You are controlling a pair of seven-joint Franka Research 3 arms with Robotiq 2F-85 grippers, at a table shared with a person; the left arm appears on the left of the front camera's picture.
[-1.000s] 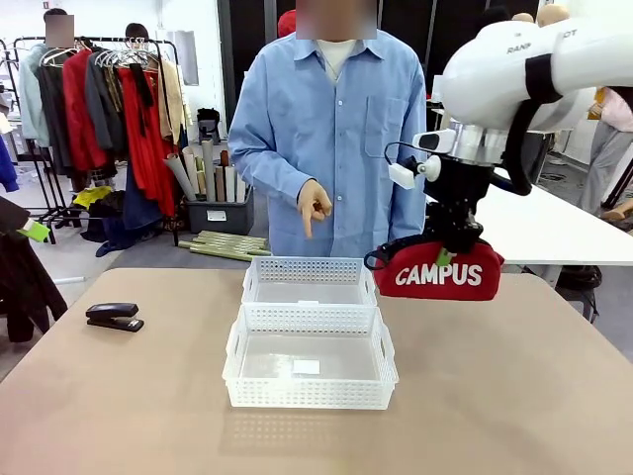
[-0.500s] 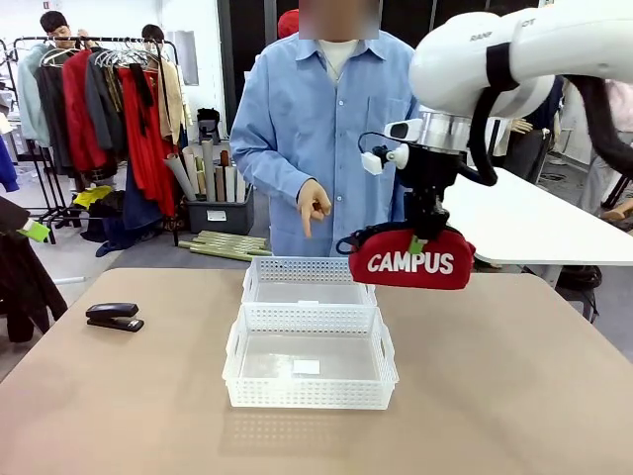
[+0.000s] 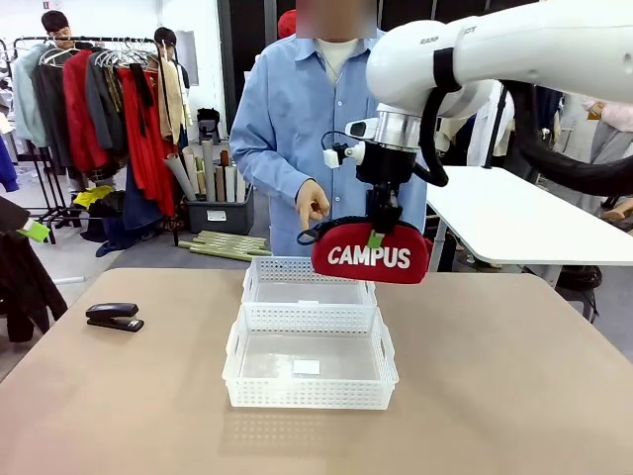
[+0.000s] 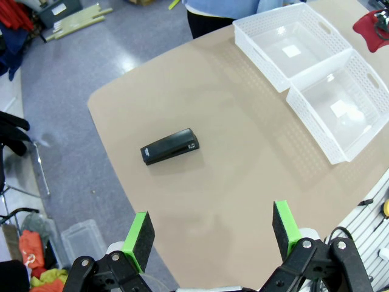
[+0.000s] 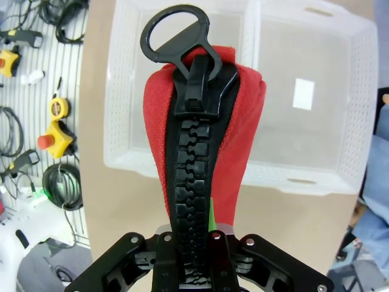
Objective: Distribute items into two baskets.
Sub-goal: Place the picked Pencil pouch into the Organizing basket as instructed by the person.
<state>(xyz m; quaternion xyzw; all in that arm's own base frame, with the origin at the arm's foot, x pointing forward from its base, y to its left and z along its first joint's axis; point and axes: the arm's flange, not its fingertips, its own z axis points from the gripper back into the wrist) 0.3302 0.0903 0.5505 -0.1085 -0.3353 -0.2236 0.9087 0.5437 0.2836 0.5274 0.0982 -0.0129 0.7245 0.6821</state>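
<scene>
1. Pouch in the air! The red zip pouch (image 3: 371, 255), white "CAMPUS" lettering facing the robot's side, hangs above the right end of the far basket (image 3: 309, 265), lifted off the counter (image 3: 495, 396).
2. The robot's right hand (image 3: 376, 236) comes straight down and is clamped tight on the pouch's top edge, a sliver of green pad showing against the red.
3. From the right wrist view, that right hand (image 5: 193, 234) pinches the pouch (image 5: 246, 121) either side of its chunky black zip (image 5: 189, 152). The ring pull is at the far tip, with white basket lattice below.
4. A black strap (image 3: 318, 233) loops out at the pouch's left end.
5. The near basket (image 3: 309, 393), the larger one, sits end-on against the far basket on the robot's side, the two touching.
6. The black stapler (image 3: 114, 316) lies flat on the counter, well to the left of the far basket.
7. The left hand (image 4: 213, 234) is spread wide open with nothing between its green pads. It hangs high over the counter, left of the far basket (image 4: 258, 58) and near basket (image 4: 310, 129), with the stapler (image 4: 170, 146) below it.
8. The person's hand (image 3: 314, 206), in a blue shirt sleeve, is held behind the far basket with a finger angled down towards it.
</scene>
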